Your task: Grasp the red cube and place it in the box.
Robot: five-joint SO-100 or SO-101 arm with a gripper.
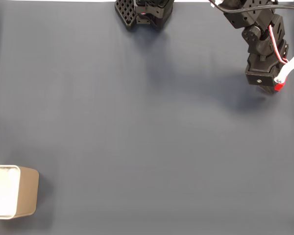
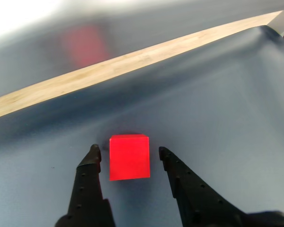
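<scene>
The red cube is small, bright red and plain, with matte faces and clean, sharp edges; in the wrist view its top face and the face toward the camera both show, the front one evenly lit. It sits flat on the dark blue-grey mat, between the two black fingers of the gripper. The fingers are spread apart, one on each side of the cube, with a thin strip of mat visible between each fingertip and the cube, so neither touches it. Beyond the cube in that view the mat ends at a light wooden strip that runs slantwise across the picture.

In the fixed view only a small piece of the cube peeks out from under the arm, near the picture's right edge in its upper part, just below the black wrist housing and beside a white part of the arm. The box lies well apart from the cube, at the lower left edge of that view. It is beige with rounded corners and thin walls, its white inside facing up. A black mount sits at the top edge, left of the cube.
</scene>
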